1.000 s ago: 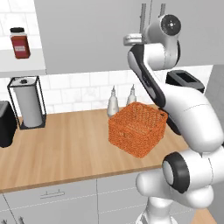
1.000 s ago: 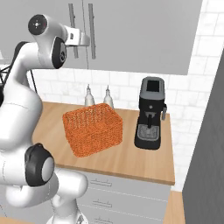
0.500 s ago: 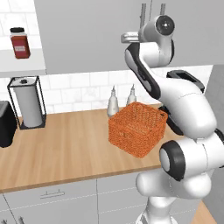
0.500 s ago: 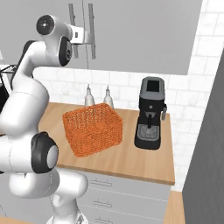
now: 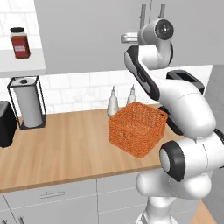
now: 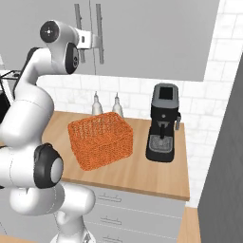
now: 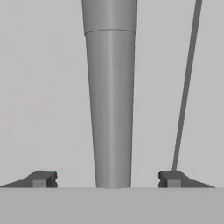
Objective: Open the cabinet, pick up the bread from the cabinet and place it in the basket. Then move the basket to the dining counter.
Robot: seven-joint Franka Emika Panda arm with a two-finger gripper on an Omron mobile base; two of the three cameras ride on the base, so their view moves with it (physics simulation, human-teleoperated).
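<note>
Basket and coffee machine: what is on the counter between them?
Nothing; in the right base view, bare wood counter separates the basket from the coffee machine.

Claw (image 7: 107,179) tips spread either side of cabinet (image 7: 43,87) bar handle (image 7: 110,109); contact unclear; door seam at right.

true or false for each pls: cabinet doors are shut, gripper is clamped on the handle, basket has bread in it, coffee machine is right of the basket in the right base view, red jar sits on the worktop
1. The cabinet doors are shut. True.
2. The gripper is clamped on the handle. False: in the hand view the fingertips stand apart on either side of the bar, with gaps showing.
3. The basket has bread in it. False: nothing shows inside it.
4. The coffee machine is right of the basket in the right base view. True.
5. The red jar sits on the worktop. False: it stands on a wall shelf above the paper towel holder.
</note>
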